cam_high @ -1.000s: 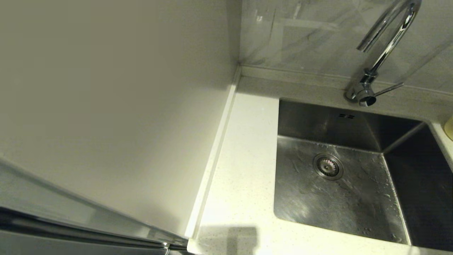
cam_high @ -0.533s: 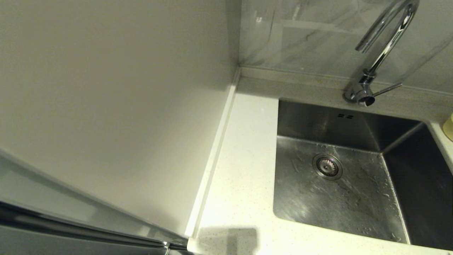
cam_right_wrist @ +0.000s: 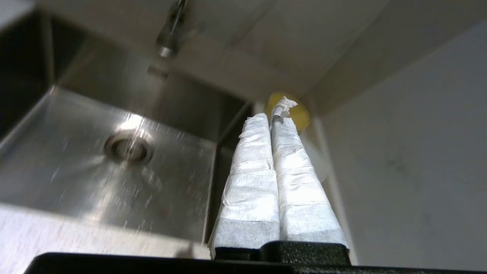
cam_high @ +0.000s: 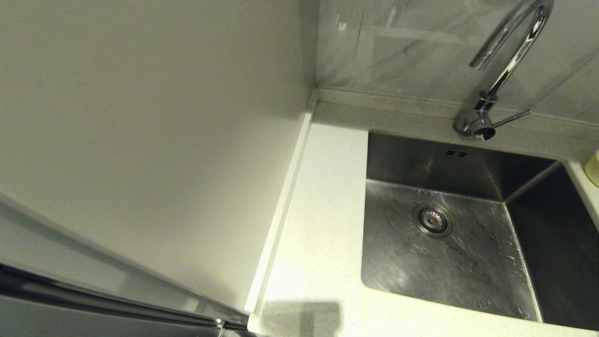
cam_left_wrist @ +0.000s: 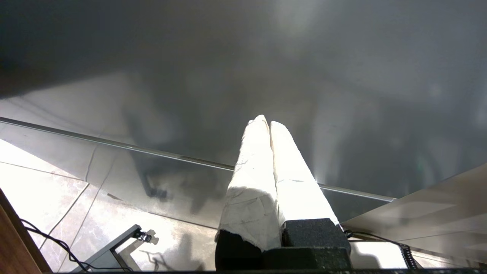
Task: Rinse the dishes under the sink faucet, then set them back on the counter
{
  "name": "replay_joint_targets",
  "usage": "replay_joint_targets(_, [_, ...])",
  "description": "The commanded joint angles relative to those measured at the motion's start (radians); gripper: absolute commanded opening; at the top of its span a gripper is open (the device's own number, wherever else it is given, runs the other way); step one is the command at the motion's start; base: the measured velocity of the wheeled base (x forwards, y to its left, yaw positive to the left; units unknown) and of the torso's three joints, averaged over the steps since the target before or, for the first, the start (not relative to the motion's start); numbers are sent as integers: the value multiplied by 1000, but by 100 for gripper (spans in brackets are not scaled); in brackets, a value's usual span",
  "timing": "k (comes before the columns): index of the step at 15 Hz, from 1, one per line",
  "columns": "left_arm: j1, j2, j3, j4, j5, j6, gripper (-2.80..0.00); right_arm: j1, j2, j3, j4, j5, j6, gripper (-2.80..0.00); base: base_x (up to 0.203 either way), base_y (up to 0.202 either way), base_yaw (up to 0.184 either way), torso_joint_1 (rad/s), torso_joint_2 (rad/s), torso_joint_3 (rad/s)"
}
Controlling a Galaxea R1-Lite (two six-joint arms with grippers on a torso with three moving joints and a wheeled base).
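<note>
Working left to right in the head view: one cream wall panel [cam_high: 154, 140], one strip of white speckled counter [cam_high: 323, 210], one steel sink [cam_high: 533, 187] with one strainer drain [cam_high: 433, 219] and two overflow slots [cam_high: 457, 153], one chrome faucet [cam_high: 510, 61] with one side lever [cam_high: 512, 118], and at the far right edge one sliver of a pale yellow bowl [cam_high: 594, 168]; neither arm appears in this view. The left gripper [cam_left_wrist: 266, 121] is parked away from the worktop, over floor tiles and beside a dark glossy panel, its two taped fingers pressed together on nothing; the right gripper [cam_right_wrist: 274, 114] hangs just beside the sink's right wall, its two wrapped fingers likewise closed flush and empty, aimed at the yellow bowl [cam_right_wrist: 300, 112] on the narrow counter ledge beyond. Dishes counted: one certain, plus a pale round shape [cam_right_wrist: 317, 160] nearer the gripper that may be a second; a third cannot be found. Hazards, as judged: closed fingers advanced at the bowl would push it along the ledge or tip it into the basin, so they need to part first; the ledge is narrow and hemmed by the wall, so a wide approach risks scraping the wall; a shallow rim pinched off-centre may slip; the basin floor appears beaded with water, so a dropped bowl could slide toward the drain.
</note>
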State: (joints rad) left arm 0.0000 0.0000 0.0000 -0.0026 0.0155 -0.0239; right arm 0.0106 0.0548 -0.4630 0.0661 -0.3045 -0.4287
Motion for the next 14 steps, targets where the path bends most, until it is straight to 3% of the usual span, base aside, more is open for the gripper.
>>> replay_joint_targets(1, [0,-3,0,0,0,-1,-280,-4,-55,8,-108,-9,-10,-280,0,0,0,0,0,0])
replay_joint_targets(6, [-1,-3,0,0,0,-1,-280,-4,-54,9,-125,-2,-2,-280,0,0,0,0,0,0])
replay_joint_targets(10, [-1,-3,0,0,0,-1,-280,-4,-55,241,-117,18,84,-280,0,0,0,0,0,0])
replay_joint_targets(12, [-1,-4,0,0,0,-1,-280,-4,-55,378,-116,25,184,-280,0,0,0,0,0,0])
replay_joint_targets(14, [-1,-3,0,0,0,-1,-280,-4,-54,416,-49,80,333,-280,0,0,0,0,0,0])
